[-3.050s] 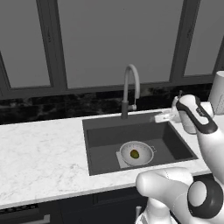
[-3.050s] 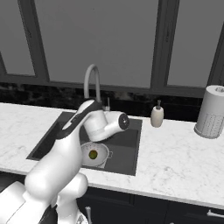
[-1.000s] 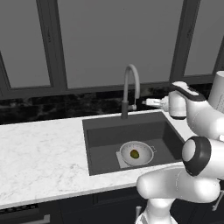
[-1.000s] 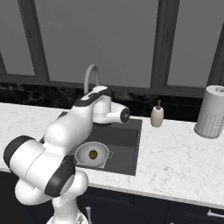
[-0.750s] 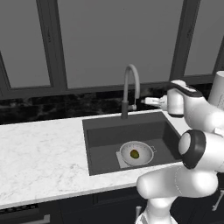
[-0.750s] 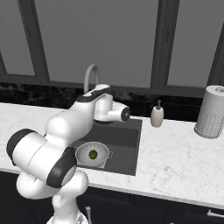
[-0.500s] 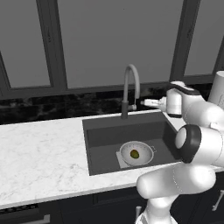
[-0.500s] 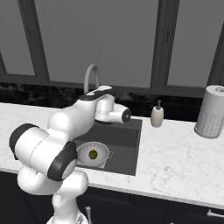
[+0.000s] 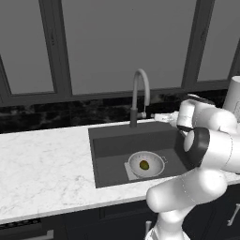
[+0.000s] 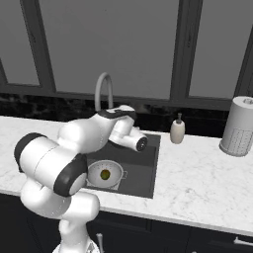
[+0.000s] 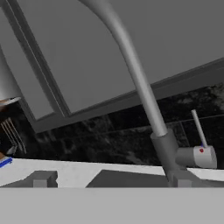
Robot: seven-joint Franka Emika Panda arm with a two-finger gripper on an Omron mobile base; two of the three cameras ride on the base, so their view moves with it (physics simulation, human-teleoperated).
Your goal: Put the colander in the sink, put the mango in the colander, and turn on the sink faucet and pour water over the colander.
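Observation:
The white-grey colander (image 9: 146, 164) (image 10: 105, 174) rests on the floor of the dark sink (image 9: 112, 146) (image 10: 147, 170). The yellow-green mango (image 9: 144, 165) (image 10: 105, 174) lies inside it. The grey gooseneck sink faucet (image 9: 140, 96) (image 10: 103, 91) (image 11: 139, 83) stands at the sink's back edge, and no water runs from it. My gripper (image 9: 158, 116) (image 11: 111, 181) hovers just right of the faucet base, pointing at it, open and empty. In the hand view the faucet's base and its side lever (image 11: 199, 131) lie close by the right fingertip (image 11: 180, 180).
A white soap dispenser (image 10: 177, 131) stands on the marble counter (image 9: 42, 164) right of the sink. A paper towel roll (image 10: 239, 126) (image 9: 233, 93) stands farther right. Dark window panes and a black backsplash run behind the faucet.
The elbow has risen higher while the hand edged slightly toward the faucet. Jaws stay open; colander and mango have not moved.

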